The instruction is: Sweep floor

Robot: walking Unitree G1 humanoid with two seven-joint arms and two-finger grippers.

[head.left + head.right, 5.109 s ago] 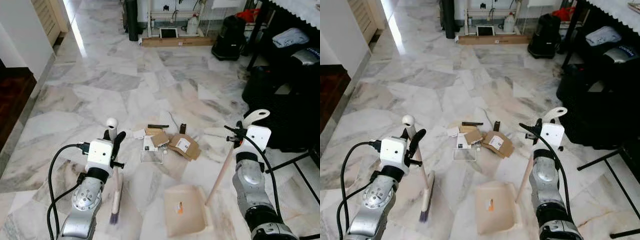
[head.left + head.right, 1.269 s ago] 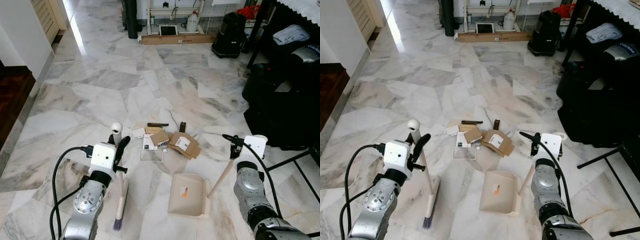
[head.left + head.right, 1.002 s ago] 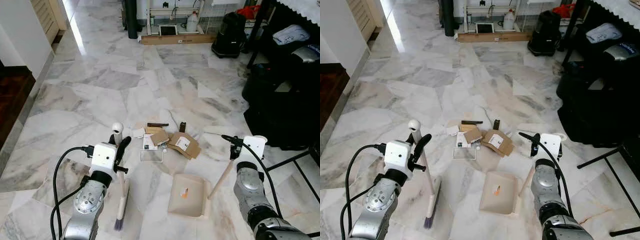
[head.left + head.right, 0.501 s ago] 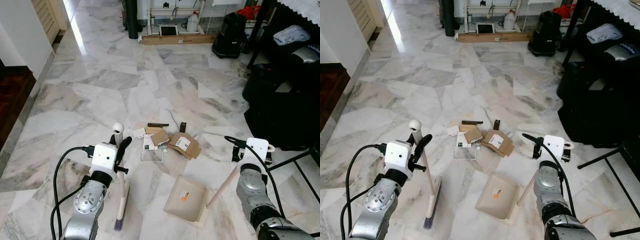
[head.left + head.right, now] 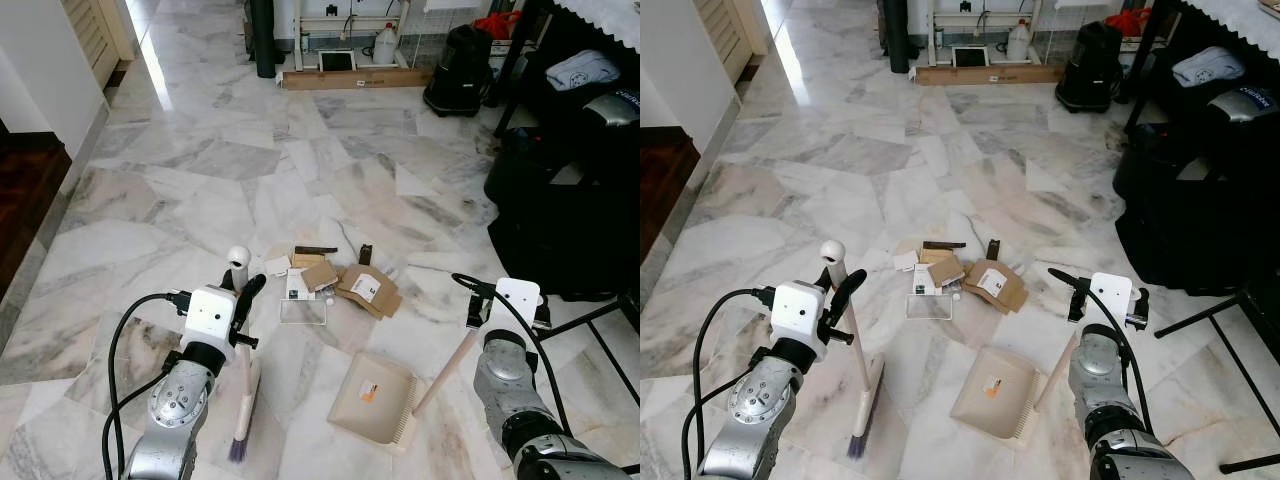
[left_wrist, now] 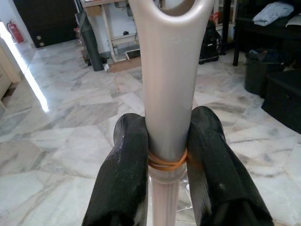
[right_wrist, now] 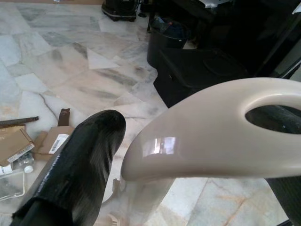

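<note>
My left gripper (image 5: 243,297) is shut on the pale handle of a broom (image 5: 245,375), which stands nearly upright with its bristles on the marble floor at my front left. In the left wrist view both black fingers (image 6: 124,179) clamp the broom handle (image 6: 169,94). A beige dustpan (image 5: 372,398) lies flat on the floor, its mouth turned left, toward the broom. My right gripper (image 5: 490,315) is open around the top of the dustpan's long handle (image 7: 211,127), with one finger (image 7: 80,160) beside it.
Black bags and dark furniture (image 5: 570,200) crowd the right side, with a metal leg (image 5: 590,320) near my right arm. A black vacuum (image 5: 455,60) and a long cardboard box (image 5: 350,80) stand at the back. A dark wooden step (image 5: 25,190) borders the left.
The dustpan has swung round on the floor, so its mouth now faces left, toward the broom. My right gripper shifted slightly right and down. The broom barely moved.
</note>
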